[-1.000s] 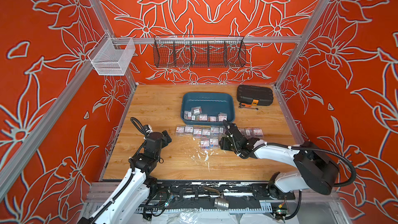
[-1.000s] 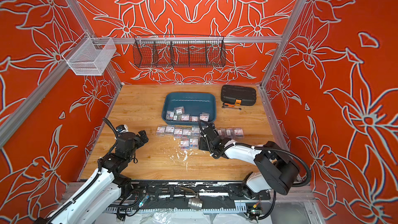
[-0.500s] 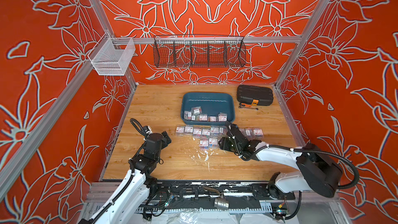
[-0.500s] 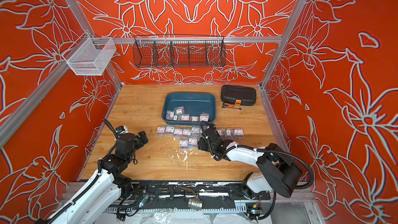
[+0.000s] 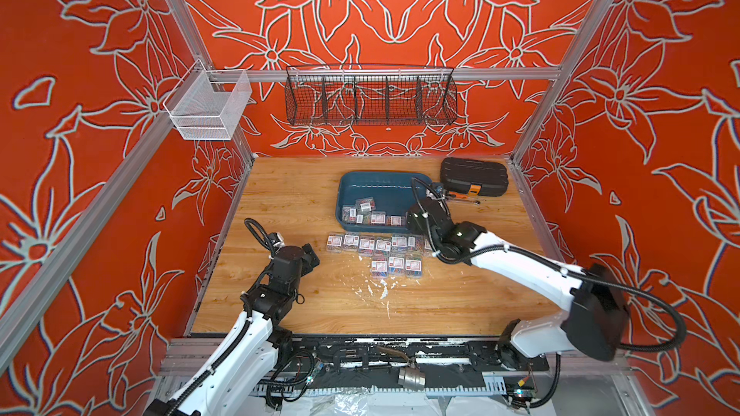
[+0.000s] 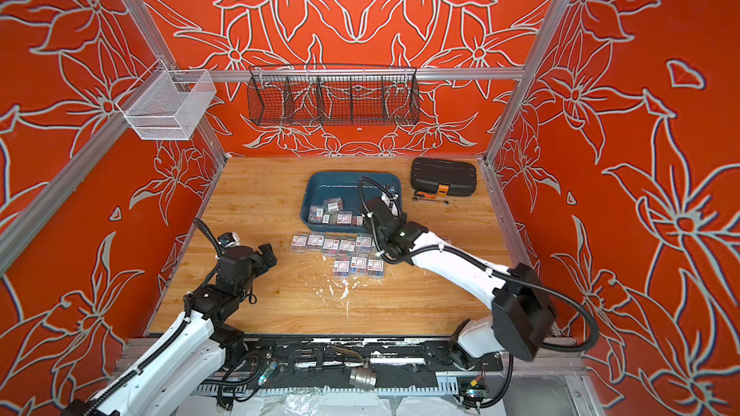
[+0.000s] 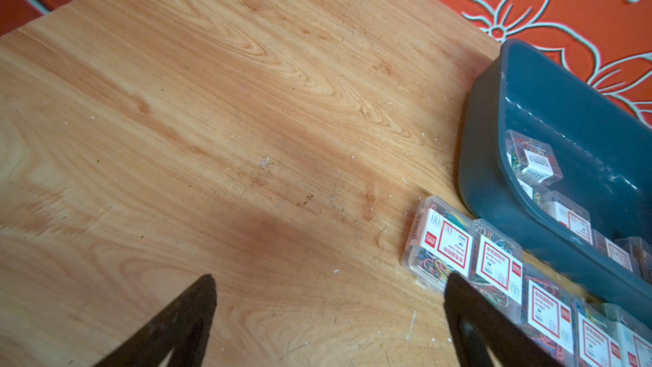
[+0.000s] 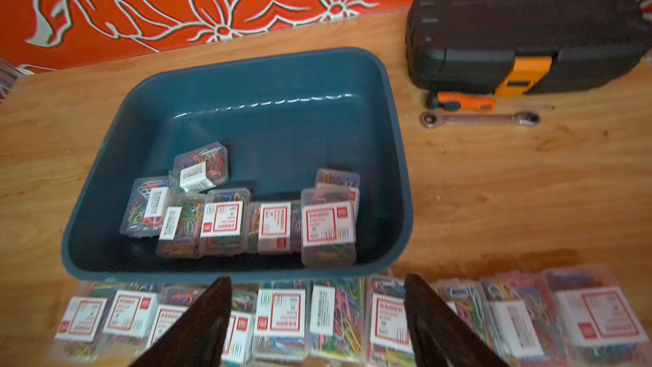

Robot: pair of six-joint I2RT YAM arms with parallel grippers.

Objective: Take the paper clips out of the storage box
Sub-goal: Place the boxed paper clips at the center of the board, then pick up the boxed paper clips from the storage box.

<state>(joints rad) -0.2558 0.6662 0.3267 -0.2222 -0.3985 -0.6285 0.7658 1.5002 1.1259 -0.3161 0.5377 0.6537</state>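
The storage box (image 5: 386,185) (image 6: 347,187) (image 8: 268,125) is a teal tray at the back of the table. Several clear boxes of paper clips (image 5: 366,214) (image 8: 225,222) lie along its near wall. More paper clips (image 5: 368,242) (image 6: 332,244) (image 8: 282,312) sit in a long row on the wood just in front of it, with three boxes (image 5: 396,265) in a shorter row nearer me. My right gripper (image 5: 412,221) (image 8: 317,280) hovers open and empty over the long row's right part, at the tray's front rim. My left gripper (image 5: 310,252) (image 7: 328,277) is open over bare wood, left of the row (image 7: 494,263).
A black ribbed case with an orange latch (image 5: 474,176) (image 8: 522,30) stands right of the tray, with a screwdriver (image 8: 462,100) and a wrench (image 8: 480,118) in front of it. White flecks (image 5: 376,290) dot the wood. Wire baskets (image 5: 370,94) hang on the back wall.
My right gripper has opened wider and moved away from the short front row toward the tray, leaving a box at that row's right end. The left arm has stayed put.
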